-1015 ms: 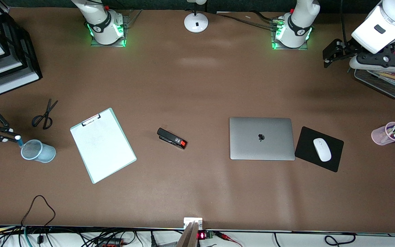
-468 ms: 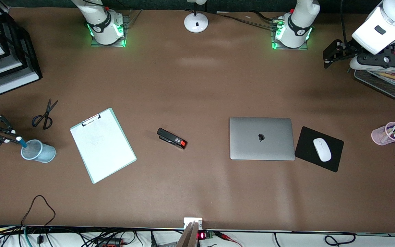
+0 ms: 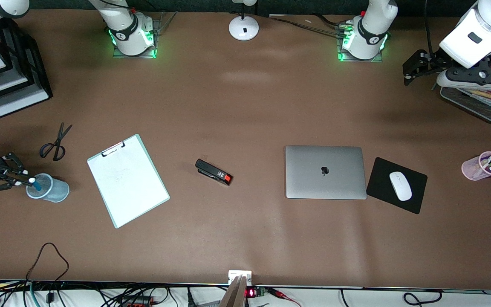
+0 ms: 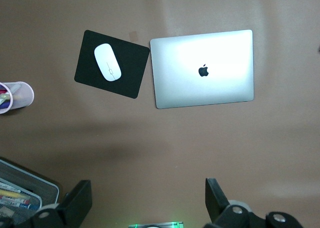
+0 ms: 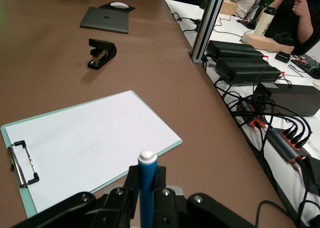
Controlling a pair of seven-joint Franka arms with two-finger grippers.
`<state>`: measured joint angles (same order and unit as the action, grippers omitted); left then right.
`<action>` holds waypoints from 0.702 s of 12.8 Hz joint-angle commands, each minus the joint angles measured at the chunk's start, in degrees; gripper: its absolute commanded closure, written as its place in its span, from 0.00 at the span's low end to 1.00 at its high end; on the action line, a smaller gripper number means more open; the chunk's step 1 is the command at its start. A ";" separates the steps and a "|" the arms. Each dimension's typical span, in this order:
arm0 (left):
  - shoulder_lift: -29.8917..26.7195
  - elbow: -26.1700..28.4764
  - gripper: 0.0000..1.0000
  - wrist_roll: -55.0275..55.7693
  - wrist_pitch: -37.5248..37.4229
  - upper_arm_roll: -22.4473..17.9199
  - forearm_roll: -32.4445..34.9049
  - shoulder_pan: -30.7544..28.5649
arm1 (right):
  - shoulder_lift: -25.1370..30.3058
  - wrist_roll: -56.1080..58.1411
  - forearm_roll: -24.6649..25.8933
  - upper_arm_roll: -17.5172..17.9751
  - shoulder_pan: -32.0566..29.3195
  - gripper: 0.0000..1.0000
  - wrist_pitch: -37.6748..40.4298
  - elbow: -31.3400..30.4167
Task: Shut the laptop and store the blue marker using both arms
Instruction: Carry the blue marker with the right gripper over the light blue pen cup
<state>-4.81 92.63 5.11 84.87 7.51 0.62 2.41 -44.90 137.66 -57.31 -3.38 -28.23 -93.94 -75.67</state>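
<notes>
Marker (image 3: 36, 183) sat pinched in the right gripper (image 3: 24, 181), jaws clamped tight on its barrel, w/ its far tip dipped into the mouth of the mesh cup (image 3: 51, 190) at the right arm's end of the table. In front view its long axis ran aslant to the table edge, sticking out past the fingertips toward the cup; can't tell the tilt from there. Right wrist view gave more: marker (image 5: 147, 188) stood up betw. the fingers (image 5: 131, 188), white end (image 5: 147, 156) facing the cam, blue barrel below it, w/ the clipboard (image 5: 85, 145), stapler (image 5: 101, 52) and laptop (image 5: 106, 19) lined up past it; cup hidden in that view. Laptop (image 3: 325, 172) lay shut, lid up, logo showing, nr the left arm's end, just beside the mouse pad (image 3: 397, 185) w/ the mouse (image 3: 400, 186) on it. Left gripper (image 3: 418, 66) hung over bare table by the wire tray (image 3: 480, 102), jaws spread wide, holding nothing; left wrist view showed both fingers (image 4: 75, 203) well apart, laptop (image 4: 202, 68) and pad (image 4: 112, 63) below. Scissors (image 3: 56, 143) lay nr the cup, farther from front cam.
</notes>
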 commanded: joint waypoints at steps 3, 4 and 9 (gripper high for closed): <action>-0.38 0.53 0.00 -1.50 0.74 -0.31 -1.50 -0.48 | -3.26 0.77 -1.32 0.57 -1.65 0.99 0.16 1.85; -0.12 0.53 0.00 -1.50 0.91 -0.31 -1.50 -0.48 | -3.52 0.77 -1.23 0.48 -1.74 0.98 -0.27 1.85; -0.12 0.53 0.00 -1.50 0.92 -0.31 -1.50 -0.56 | -3.96 2.25 -0.88 0.04 -2.35 0.98 -2.38 1.85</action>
<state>-4.64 92.70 5.10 85.25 7.49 0.62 2.18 -47.65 138.45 -57.32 -3.58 -29.84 -95.88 -75.56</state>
